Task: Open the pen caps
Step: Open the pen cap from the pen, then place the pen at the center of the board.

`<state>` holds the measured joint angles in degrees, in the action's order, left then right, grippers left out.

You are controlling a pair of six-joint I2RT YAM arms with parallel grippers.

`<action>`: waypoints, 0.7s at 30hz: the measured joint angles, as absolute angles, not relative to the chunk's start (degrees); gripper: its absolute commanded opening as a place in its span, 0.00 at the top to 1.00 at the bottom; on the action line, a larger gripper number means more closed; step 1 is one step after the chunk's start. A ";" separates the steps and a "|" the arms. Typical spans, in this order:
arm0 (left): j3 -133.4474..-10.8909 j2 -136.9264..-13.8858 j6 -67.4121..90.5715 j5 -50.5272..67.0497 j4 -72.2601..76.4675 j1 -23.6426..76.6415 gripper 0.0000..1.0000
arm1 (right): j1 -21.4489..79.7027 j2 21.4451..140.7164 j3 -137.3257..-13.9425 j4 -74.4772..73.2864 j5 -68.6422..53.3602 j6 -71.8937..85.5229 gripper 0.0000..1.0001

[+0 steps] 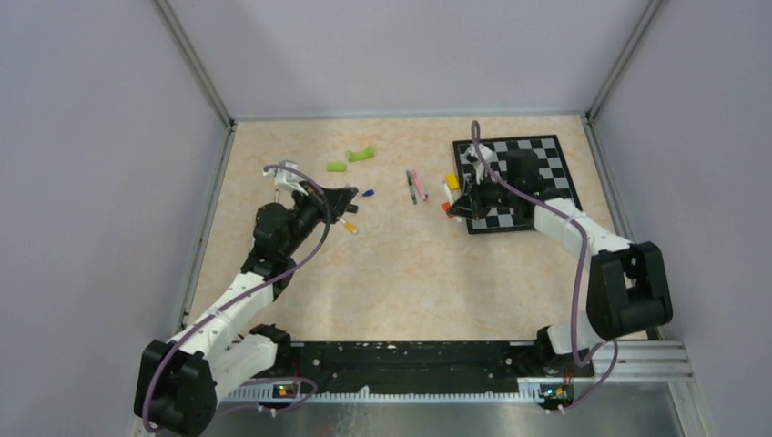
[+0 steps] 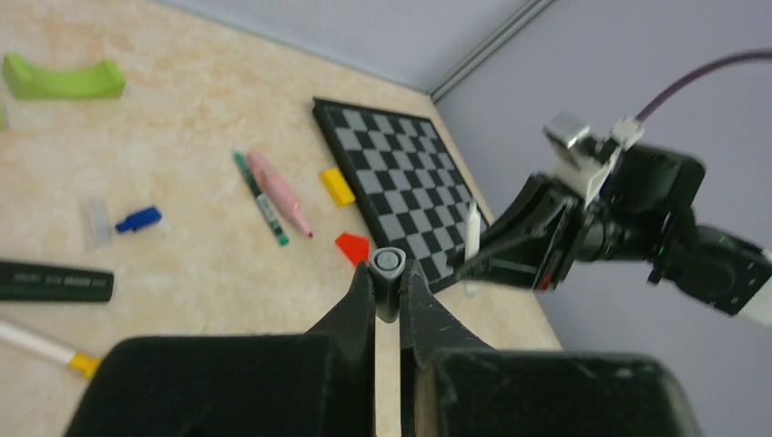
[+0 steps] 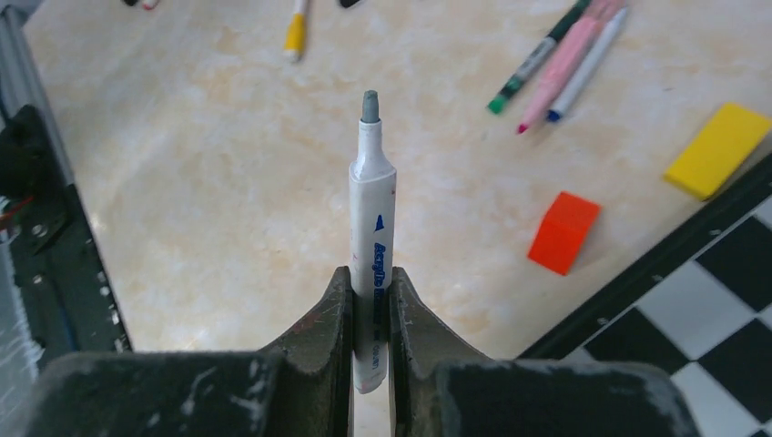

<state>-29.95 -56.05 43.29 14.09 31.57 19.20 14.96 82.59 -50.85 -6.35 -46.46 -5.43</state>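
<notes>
Across a beige table (image 1: 410, 273), seen from above, a black-and-white checkered board (image 1: 546, 155) lies at the far right. Two arms reach in from the near edge.

The right claw (image 3: 371, 300) is pinched narrow on the lower barrel of a white marker (image 3: 373, 209). The marker sticks out of the jaws with its grey tip bare, just off the board's near left corner. The left claw (image 2: 389, 287), left of centre, is clamped tight on a small round grey cap (image 2: 389, 264), seen end-on.

Between the arms, a green pen (image 2: 260, 198) and a pink pen (image 2: 284, 193) lie side by side. A black marker (image 2: 55, 280) and a yellow-ended pen (image 2: 50, 349) lie by the left claw, with a loose blue cap (image 2: 138, 218) nearby.

The pens look light, stiff and smooth, so they are likely to slip or swivel in a pinch. Each seems best held across the middle of the barrel, with the other claw pulling the cap straight off along the pen's length. The caps are tiny and easy to drop.
</notes>
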 measured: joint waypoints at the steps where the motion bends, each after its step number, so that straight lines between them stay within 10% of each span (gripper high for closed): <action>1: -29.32 -55.55 43.24 14.17 30.26 19.16 1.00 | 14.79 83.61 -52.82 -7.79 -44.97 -6.37 1.00; 21: -19.16 -48.99 41.65 15.59 21.82 18.83 1.00 | 14.37 124.25 -95.98 -28.86 -36.91 -8.84 0.88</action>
